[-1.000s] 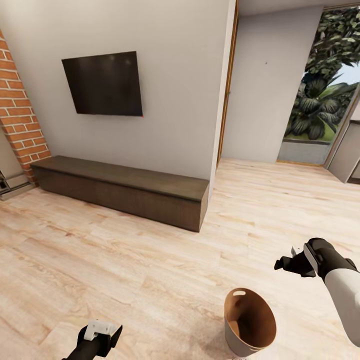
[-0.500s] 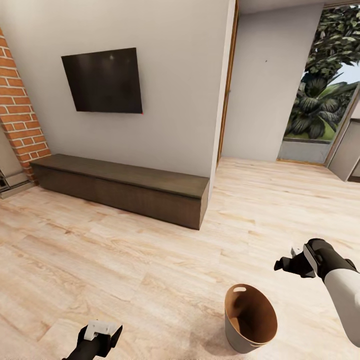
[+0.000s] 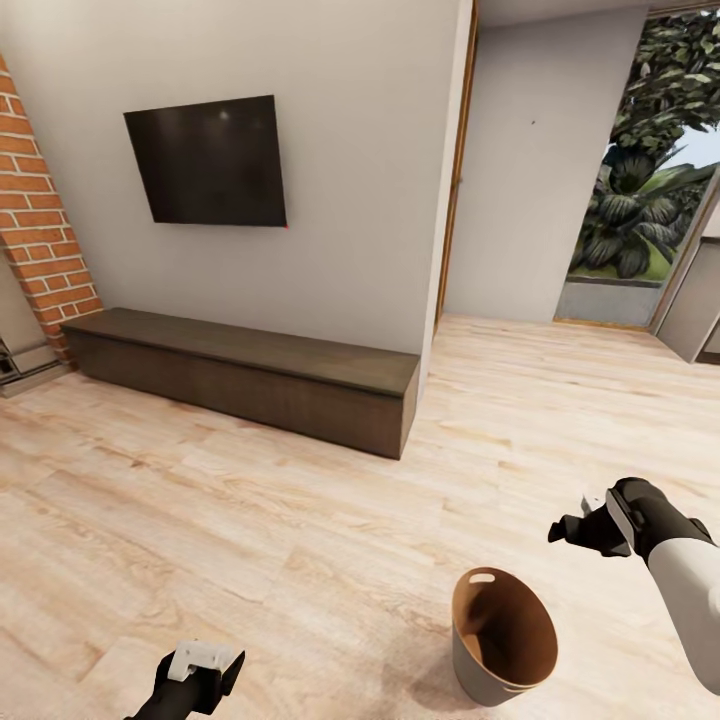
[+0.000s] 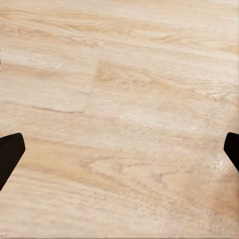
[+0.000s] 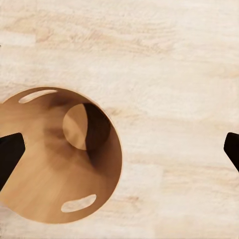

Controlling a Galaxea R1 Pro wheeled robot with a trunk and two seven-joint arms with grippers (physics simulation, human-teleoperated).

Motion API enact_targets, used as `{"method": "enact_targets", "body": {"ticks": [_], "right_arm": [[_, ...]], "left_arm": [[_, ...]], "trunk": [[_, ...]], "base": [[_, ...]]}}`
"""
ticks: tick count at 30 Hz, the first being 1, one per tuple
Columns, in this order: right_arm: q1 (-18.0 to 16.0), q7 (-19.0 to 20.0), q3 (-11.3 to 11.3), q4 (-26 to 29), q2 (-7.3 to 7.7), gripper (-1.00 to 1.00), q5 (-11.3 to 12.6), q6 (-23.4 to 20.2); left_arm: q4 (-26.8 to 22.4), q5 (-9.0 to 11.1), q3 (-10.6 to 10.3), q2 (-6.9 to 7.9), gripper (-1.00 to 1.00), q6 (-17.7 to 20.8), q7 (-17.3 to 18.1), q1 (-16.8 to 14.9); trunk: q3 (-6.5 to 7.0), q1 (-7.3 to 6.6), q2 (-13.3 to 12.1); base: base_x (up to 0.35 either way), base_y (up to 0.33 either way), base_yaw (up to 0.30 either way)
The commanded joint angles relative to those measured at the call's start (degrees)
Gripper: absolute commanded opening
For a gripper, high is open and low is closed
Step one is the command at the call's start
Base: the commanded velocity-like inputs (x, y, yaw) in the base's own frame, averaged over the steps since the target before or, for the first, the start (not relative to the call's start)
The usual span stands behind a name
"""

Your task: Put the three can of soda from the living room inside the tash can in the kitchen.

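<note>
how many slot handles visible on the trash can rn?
2. In the right wrist view both oval slots are cut near the rim of the trash can, on opposite sides: one, the other. The head view shows just the far one.

The floor [image 3: 300, 520] was pale wood planking with tan grain streaks. The bin [image 3: 503, 640] was grey outside and brown-orange inside [image 5: 55, 164]. The wall [image 3: 340, 150] was plain off-white, and a red brick strip [image 3: 35, 230] with pale mortar lines ran beside it. The TV [image 3: 207, 162] was black with one tiny red dot at a corner. The bench [image 3: 250, 380] was dark brown. Both grippers [image 3: 200, 672] [image 3: 590, 528] were black, the left with a white block; the right forearm [image 3: 690, 590] was white. Foliage [image 3: 655, 170] outside was dark green.
</note>
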State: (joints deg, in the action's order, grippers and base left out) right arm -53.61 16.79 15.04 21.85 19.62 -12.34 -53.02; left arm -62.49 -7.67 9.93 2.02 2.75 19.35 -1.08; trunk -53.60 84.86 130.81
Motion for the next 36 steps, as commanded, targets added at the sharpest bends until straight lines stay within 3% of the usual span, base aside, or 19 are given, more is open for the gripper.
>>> {"method": "enact_targets", "body": {"ticks": [1,9,23,36], "right_arm": [[0.0,0.0,0.0,0.0,0.00,1.00,0.0,0.0],[0.1,0.0,0.0,0.0,-0.02,1.00,-0.1,0.2],[0.1,0.0,-0.1,0.0,-0.02,1.00,-0.1,0.3],[0.2,0.0,-0.1,0.0,-0.33,1.00,-0.1,0.3]], "left_arm": [[0.0,0.0,0.0,0.00,1.00,0.0,0.0,0.0],[0.0,0.0,0.0,0.00,1.00,0.0,0.0,0.0],[-0.1,0.0,0.1,0.00,1.00,0.0,0.0,0.0],[-0.1,-0.1,0.0,0.00,1.00,0.1,0.0,0.0]], "trunk": [[0.00,0.00,0.0],[0.00,0.00,0.0],[0.00,0.00,0.0],[-2.33,2.86,5.2]], "base": [[-0.049,0.160,0.000],[-0.062,0.176,0.000],[-0.010,0.026,0.000],[0.000,0.001,0.000]]}}
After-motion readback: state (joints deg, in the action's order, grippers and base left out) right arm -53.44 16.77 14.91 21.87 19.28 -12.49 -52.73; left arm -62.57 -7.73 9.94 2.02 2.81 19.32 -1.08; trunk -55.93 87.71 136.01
